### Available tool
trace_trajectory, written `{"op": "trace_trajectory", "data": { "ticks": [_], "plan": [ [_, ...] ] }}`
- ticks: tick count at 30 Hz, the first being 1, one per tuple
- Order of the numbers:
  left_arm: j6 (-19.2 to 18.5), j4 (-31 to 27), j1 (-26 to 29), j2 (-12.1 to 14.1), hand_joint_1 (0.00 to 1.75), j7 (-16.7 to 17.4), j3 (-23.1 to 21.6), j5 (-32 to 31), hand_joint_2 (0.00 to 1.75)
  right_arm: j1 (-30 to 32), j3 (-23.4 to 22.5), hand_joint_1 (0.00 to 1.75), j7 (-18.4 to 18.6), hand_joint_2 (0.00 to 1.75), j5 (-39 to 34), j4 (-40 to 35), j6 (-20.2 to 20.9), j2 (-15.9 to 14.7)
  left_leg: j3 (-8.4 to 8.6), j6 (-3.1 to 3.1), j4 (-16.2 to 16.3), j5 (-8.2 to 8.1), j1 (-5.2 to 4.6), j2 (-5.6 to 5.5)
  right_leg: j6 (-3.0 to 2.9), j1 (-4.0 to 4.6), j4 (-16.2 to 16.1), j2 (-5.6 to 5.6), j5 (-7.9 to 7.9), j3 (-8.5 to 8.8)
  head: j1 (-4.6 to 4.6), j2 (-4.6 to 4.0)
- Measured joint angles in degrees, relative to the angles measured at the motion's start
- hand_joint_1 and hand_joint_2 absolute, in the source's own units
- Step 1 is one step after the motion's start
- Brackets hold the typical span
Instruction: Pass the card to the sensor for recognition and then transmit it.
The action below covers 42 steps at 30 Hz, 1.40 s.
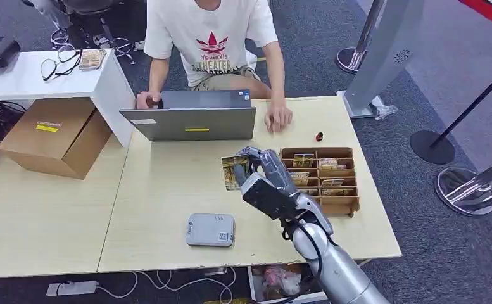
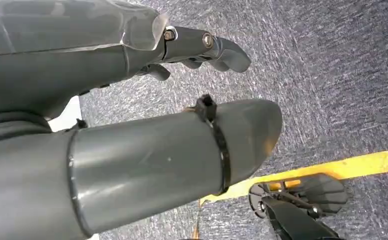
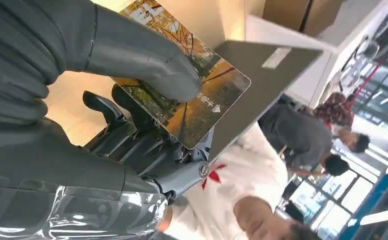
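My right hand (image 1: 270, 182) hovers over the light wooden table (image 1: 161, 190), just left of a wooden card organiser (image 1: 351, 204). It pinches a card (image 1: 235, 171) printed with an autumn tree picture. In the right wrist view the thumb (image 3: 142, 62) presses on the card (image 3: 204, 102) and the darker fingers lie under it. The grey flat sensor (image 1: 211, 229) lies on the table nearer to me and to the left of the hand. My left hand (image 2: 192, 45) hangs above blue-grey carpet and holds nothing.
A person (image 1: 211, 44) sits at the far side behind a grey laptop (image 1: 189, 121), one hand (image 1: 278, 118) on the table. A small red object (image 1: 319, 136) lies behind the organiser. A cardboard box (image 1: 53, 136) and a white shelf (image 1: 21, 79) stand at left; stanchion bases (image 1: 465, 190) at right.
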Motion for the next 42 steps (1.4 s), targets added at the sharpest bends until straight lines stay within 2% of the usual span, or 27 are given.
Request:
{"op": "trace_trajectory", "data": {
  "ticks": [12,16,20,30,42],
  "plan": [
    [-0.59,0.00,-0.48,0.00,0.00,0.77,-0.55,-1.12,0.00,-0.81,4.59,1.75,0.22,1.75,-1.46,7.89,2.97,0.02,-0.01,0.00,0.00,0.00,0.00,-0.01,0.00,0.00,0.00,0.00,0.00,0.00,0.00,0.00],
    [-0.42,0.00,-0.53,-0.02,0.00,0.74,-0.55,-0.61,0.00,-2.20,6.12,1.75,0.04,1.75,-2.07,11.55,3.39,0.48,-0.01,0.00,0.00,0.00,0.00,0.00,0.00,0.00,0.01,0.00,0.00,0.01,0.02,0.00],
    [1.88,0.00,-0.41,-0.37,0.00,-0.15,-0.55,-0.11,0.00,-3.68,7.62,1.75,-0.35,1.75,-2.78,15.59,3.95,1.00,-0.01,-0.01,0.00,0.01,0.00,-0.01,0.00,0.00,0.00,-0.02,0.01,0.01,0.02,0.00],
    [1.62,0.00,-0.49,-0.68,0.00,-0.15,-0.90,-1.05,0.00,-5.45,10.23,1.75,-0.48,1.75,-3.41,23.17,3.89,1.92,-0.01,-0.01,0.00,0.01,0.00,-0.01,0.00,0.00,0.00,-0.01,0.00,0.01,0.02,0.00],
    [1.48,0.00,-0.53,-0.66,0.00,0.00,-1.42,-1.31,0.00,-7.13,13.57,1.75,-0.11,1.75,-4.30,32.20,5.72,3.45,-0.01,-0.01,0.00,0.01,0.01,-0.01,0.00,0.00,0.00,0.00,0.01,0.01,0.02,0.00]
  ]
}}
